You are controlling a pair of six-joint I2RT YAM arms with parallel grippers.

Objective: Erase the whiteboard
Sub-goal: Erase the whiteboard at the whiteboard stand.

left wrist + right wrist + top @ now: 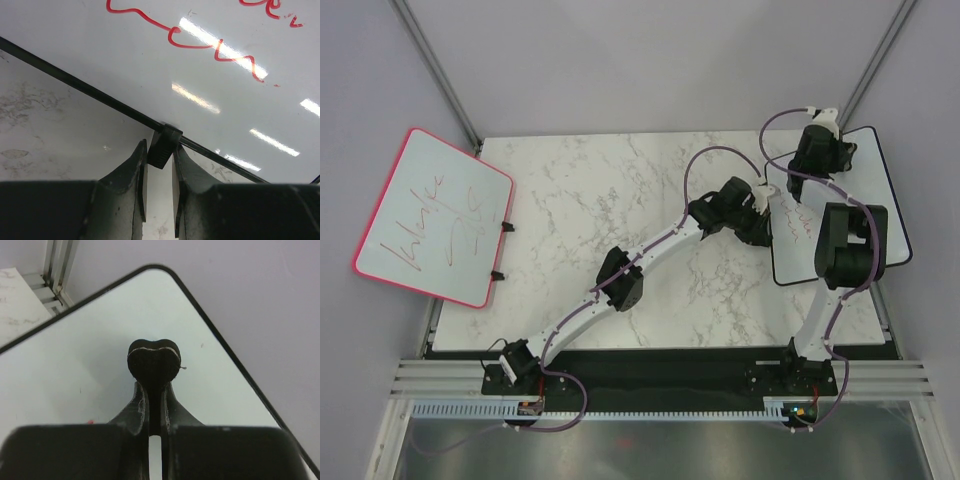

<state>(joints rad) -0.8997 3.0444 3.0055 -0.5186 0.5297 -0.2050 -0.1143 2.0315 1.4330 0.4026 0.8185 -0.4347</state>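
Observation:
The whiteboard (892, 205) with its thin black frame lies at the table's right side, and orange-red handwriting (790, 218) shows on its left part. In the left wrist view the same red writing (200, 42) runs across the white face (100, 45). My left gripper (765, 215) (160, 150) is shut on a small ribbed black tab (162, 145) sticking out from the board's left frame. My right gripper (817, 150) (155, 387) is shut on a dark rounded eraser (153, 362), which moves over the board's clean far corner (75, 355).
A pink-framed whiteboard (435, 215) with red scribbles hangs off the marble table's (610, 190) left edge. Grey walls and metal posts enclose the back. The board's right edge overhangs the table.

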